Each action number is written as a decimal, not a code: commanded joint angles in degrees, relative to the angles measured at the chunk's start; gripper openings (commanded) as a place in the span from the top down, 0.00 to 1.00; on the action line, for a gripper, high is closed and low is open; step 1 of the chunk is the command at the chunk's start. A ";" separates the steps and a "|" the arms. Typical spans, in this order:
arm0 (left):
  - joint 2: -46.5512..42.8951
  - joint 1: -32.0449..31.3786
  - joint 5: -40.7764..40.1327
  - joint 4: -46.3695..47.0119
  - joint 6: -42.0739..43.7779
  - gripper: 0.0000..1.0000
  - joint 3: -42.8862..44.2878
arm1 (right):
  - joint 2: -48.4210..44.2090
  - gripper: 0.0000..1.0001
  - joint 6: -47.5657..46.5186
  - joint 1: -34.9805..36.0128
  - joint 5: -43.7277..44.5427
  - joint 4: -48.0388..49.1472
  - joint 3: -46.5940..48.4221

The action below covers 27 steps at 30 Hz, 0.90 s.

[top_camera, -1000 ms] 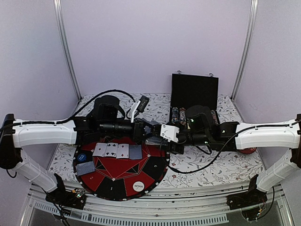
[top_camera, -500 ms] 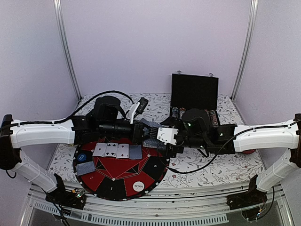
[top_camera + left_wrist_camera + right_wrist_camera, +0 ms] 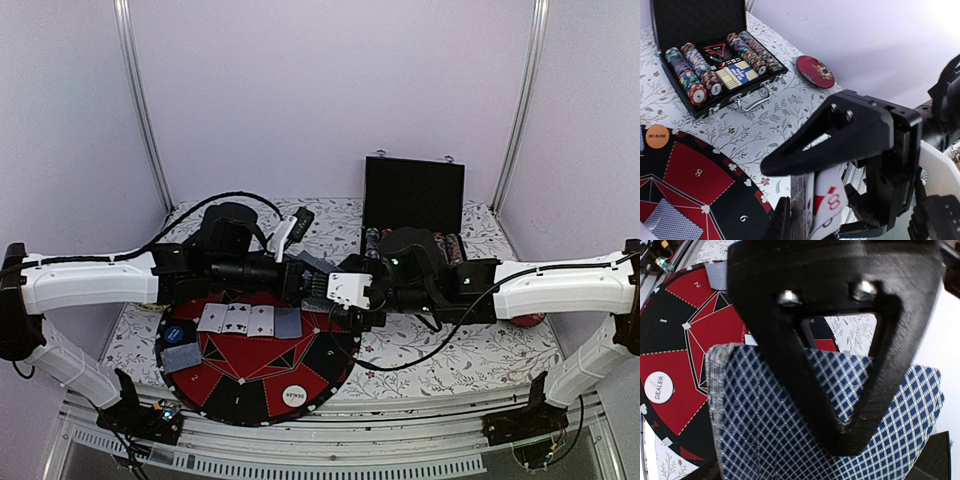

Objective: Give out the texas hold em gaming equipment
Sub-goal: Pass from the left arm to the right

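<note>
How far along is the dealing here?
Done: a row of four cards sits on the mat, one face-down card lies at one seat, and the DEALER disc, blue disc and orange disc are placed. In hand: the deck is held between the left gripper and right gripper above the mat. Left, it seems: most seats have no cards, and the chips sit in the case.

On the right gripper (image 3: 318, 292) I read the finger (image 3: 840, 365) as matt black plastic, faintly ridged, with two bright metal screws (image 3: 789, 298); the deck (image 3: 770, 420) under it looks like smooth printed card. At the back, the case handle (image 3: 752, 102) gleams like polished metal; the chips (image 3: 696, 82) look glossy; the tablecloth (image 3: 795, 95) looks matt.
</note>
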 commanded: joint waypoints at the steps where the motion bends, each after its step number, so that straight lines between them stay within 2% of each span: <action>1: -0.75 -0.17 1.38 1.21 0.72 1.00 1.18 | 3.10 0.22 2.47 0.17 -1.32 -2.03 3.32; 4: -1.15 -0.21 2.04 1.47 0.79 1.00 0.70 | 4.57 0.23 3.30 -0.03 -0.06 -2.73 3.97; 7: -1.40 -0.21 2.65 1.53 0.96 1.00 0.44 | 4.89 0.32 3.97 -0.28 0.21 -2.89 4.31; 10: -1.82 -0.21 3.44 1.83 1.13 1.00 0.12 | 4.76 0.34 4.35 -0.64 -0.13 -2.80 4.25; 17: -3.55 -0.21 3.71 2.33 1.47 1.00 -0.62 | 4.19 0.45 5.42 -1.45 -1.64 -2.87 4.02; 18: -3.67 -0.21 3.89 2.51 1.60 1.00 -0.62 | 4.01 0.44 5.59 -1.47 -1.67 -2.76 3.89; 21: -3.59 -0.21 4.35 2.72 1.55 1.00 -0.22 | 4.23 0.27 5.79 -1.59 -0.23 -1.95 3.58; 24: -2.61 -0.30 5.31 2.93 1.20 1.00 0.25 | 4.79 0.18 5.49 -1.65 0.12 -1.93 3.89; 27: -1.96 -0.39 5.97 2.98 1.15 1.00 0.62 | 5.03 0.18 5.16 -1.69 -0.37 -1.72 4.15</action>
